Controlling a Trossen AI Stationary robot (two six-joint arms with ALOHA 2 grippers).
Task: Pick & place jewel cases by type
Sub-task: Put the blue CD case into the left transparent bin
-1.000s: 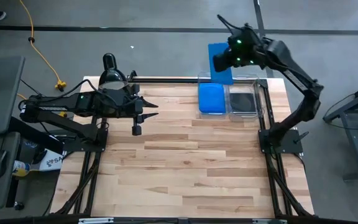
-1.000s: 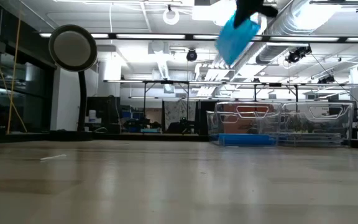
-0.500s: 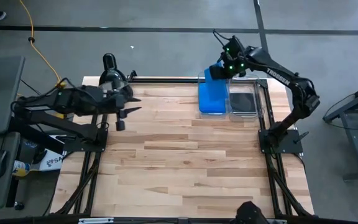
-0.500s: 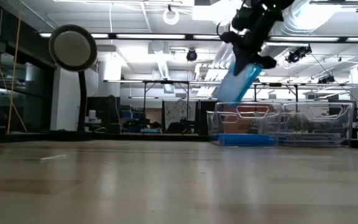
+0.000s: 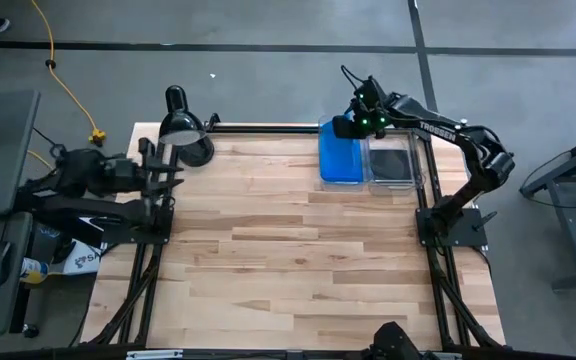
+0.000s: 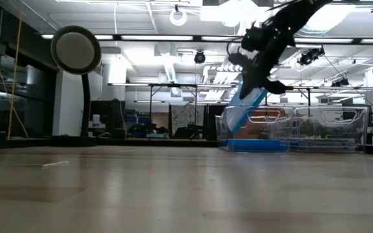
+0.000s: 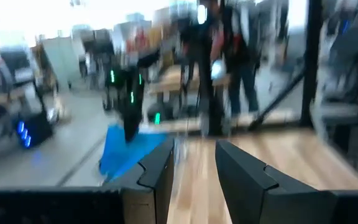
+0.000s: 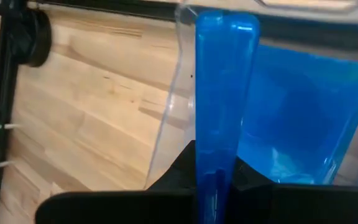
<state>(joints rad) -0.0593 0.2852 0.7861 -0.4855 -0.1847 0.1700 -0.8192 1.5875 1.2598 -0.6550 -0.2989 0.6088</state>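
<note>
My right gripper [image 6: 259, 61] is shut on a bright blue jewel case [image 6: 243, 107], which shows edge-on in the right wrist view [image 8: 224, 87]. It hangs over the left of two clear bins [image 5: 343, 128] at the table's far right. More blue cases [image 5: 341, 162] lie flat in that bin, and a black case [image 5: 390, 163] lies in the bin beside it. My left gripper [image 7: 194, 168] stands open with nothing between its fingers, drawn back at the table's left edge [image 5: 153, 172]. My right gripper pinches the blue case's upper end [image 8: 219, 165] between its two fingers, one on each flat face. The fingers slant down from above. The case hangs tilted below them, its lower end [image 6: 233, 122] down past the bin's rim. Whether it touches the cases below, I cannot tell.
A black desk lamp [image 5: 183, 128] stands at the table's far left corner; its round head [image 6: 76, 50] shows in the low view. The two clear bins [image 6: 290, 129] sit side by side by the far right edge. Bare wood [image 5: 298, 260] fills the middle and near part.
My right gripper has come down with the blue case from high above the far edge toward the left bin, tipping the case steeper until its lower end is in the bin. My left arm has pulled back toward the table's left edge.
</note>
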